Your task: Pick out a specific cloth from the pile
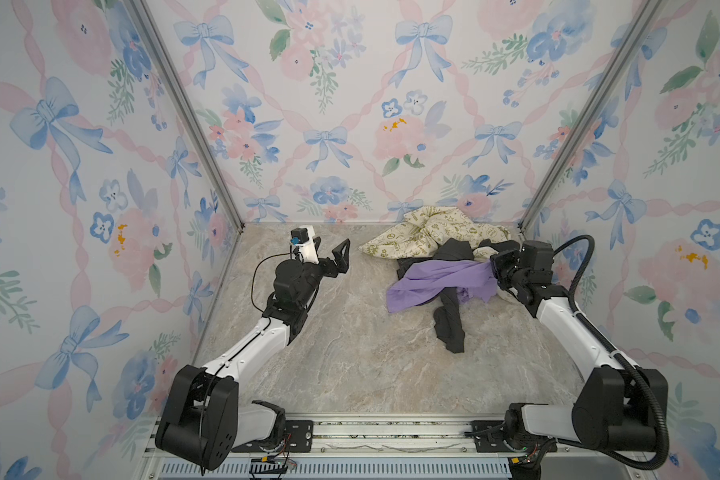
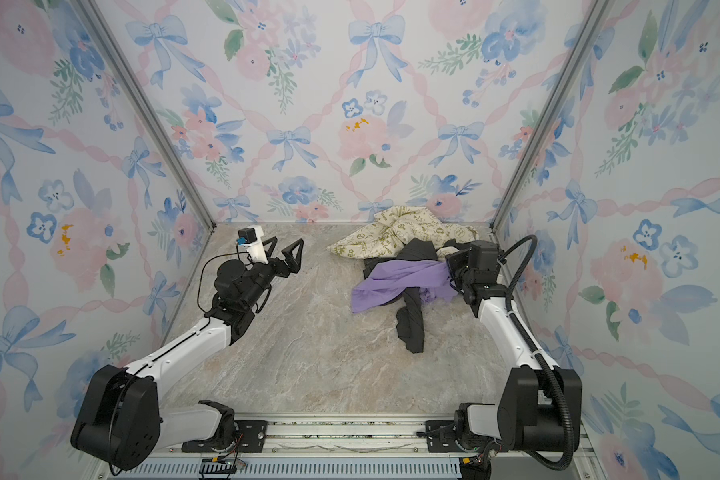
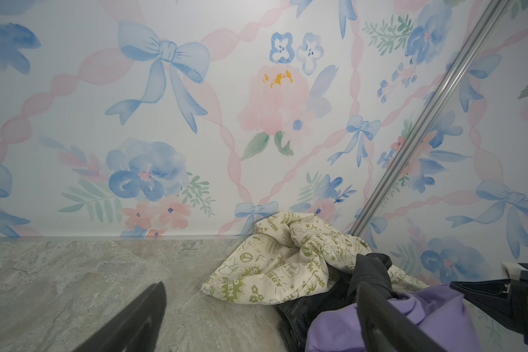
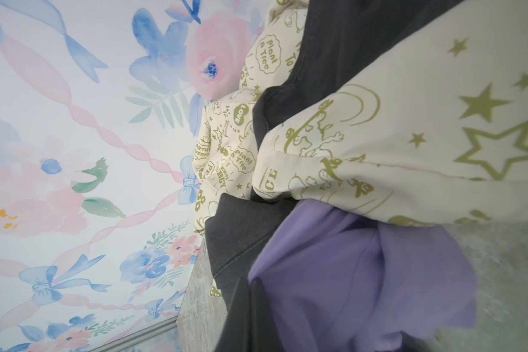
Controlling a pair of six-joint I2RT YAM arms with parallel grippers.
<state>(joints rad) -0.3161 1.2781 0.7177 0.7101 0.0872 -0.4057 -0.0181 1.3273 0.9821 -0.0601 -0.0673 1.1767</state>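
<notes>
The pile lies at the back right of the table. In it are a cream cloth with green print (image 1: 425,237) (image 2: 395,235), black garments (image 1: 447,324) (image 2: 410,328) and the lavender-purple cloth (image 1: 441,280) (image 2: 404,282). My right gripper (image 1: 493,266) (image 2: 449,266) is at the pile's right side, shut on the right end of the purple cloth, which stretches leftward from it. In the right wrist view the purple cloth (image 4: 363,274) bunches over the dark finger (image 4: 250,320). My left gripper (image 1: 332,245) (image 2: 287,245) (image 3: 262,320) hovers open and holds nothing, left of the pile.
The marble-pattern table (image 1: 350,365) has floral walls on three sides, with metal corner posts (image 1: 558,166). The cream cloth leans against the back wall. One black garment trails toward the front from the pile. An aluminium rail (image 1: 391,436) runs along the front edge.
</notes>
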